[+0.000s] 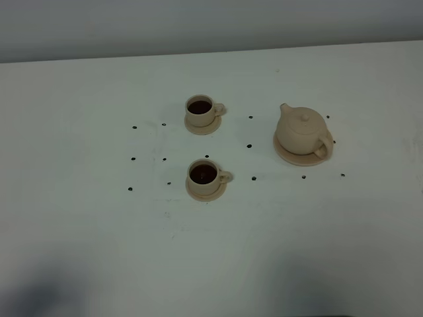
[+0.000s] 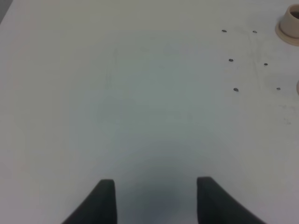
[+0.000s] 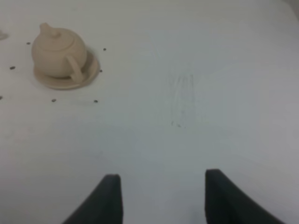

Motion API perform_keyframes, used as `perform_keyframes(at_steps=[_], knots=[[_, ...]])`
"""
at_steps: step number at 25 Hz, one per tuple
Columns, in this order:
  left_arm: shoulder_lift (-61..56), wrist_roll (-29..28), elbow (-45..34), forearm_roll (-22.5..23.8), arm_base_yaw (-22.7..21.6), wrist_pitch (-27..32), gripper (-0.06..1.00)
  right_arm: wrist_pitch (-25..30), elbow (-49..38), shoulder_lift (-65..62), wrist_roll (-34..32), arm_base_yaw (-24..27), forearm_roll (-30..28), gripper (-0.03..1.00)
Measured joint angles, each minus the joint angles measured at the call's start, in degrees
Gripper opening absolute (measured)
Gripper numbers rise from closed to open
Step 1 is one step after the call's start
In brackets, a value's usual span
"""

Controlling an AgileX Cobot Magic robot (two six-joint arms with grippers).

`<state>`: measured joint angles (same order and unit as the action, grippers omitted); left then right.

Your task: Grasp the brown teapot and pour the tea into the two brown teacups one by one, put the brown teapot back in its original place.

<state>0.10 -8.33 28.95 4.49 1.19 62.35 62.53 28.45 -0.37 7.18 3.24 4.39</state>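
Note:
The brown teapot (image 1: pixel 302 129) stands upright with its lid on, on its wide saucer plate (image 1: pixel 289 156) at the right of the white table. Two brown teacups sit on small saucers, the far one (image 1: pixel 199 110) and the near one (image 1: pixel 203 176), both holding dark tea. Neither gripper shows in the exterior high view. In its own wrist view my right gripper (image 3: pixel 162 176) is open and empty, well back from the teapot (image 3: pixel 58 52) and its plate (image 3: pixel 91 74). My left gripper (image 2: pixel 155 183) is open and empty over bare table, with a teacup saucer (image 2: pixel 288 27) at that view's edge.
Small black dots (image 1: pixel 249 146) mark the table around the cups and the teapot. The table's back edge (image 1: pixel 211 51) meets a grey wall. Soft shadows lie along the front of the table (image 1: pixel 46 297).

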Motion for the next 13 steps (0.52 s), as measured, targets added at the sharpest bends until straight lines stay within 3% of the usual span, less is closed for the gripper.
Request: perform_keyframes(at_steps=[13], knots=[[0.0,0.0,0.0,0.0,0.0,0.0,0.43,-0.1,0.0,0.0,0.0,0.0,0.0,0.34]])
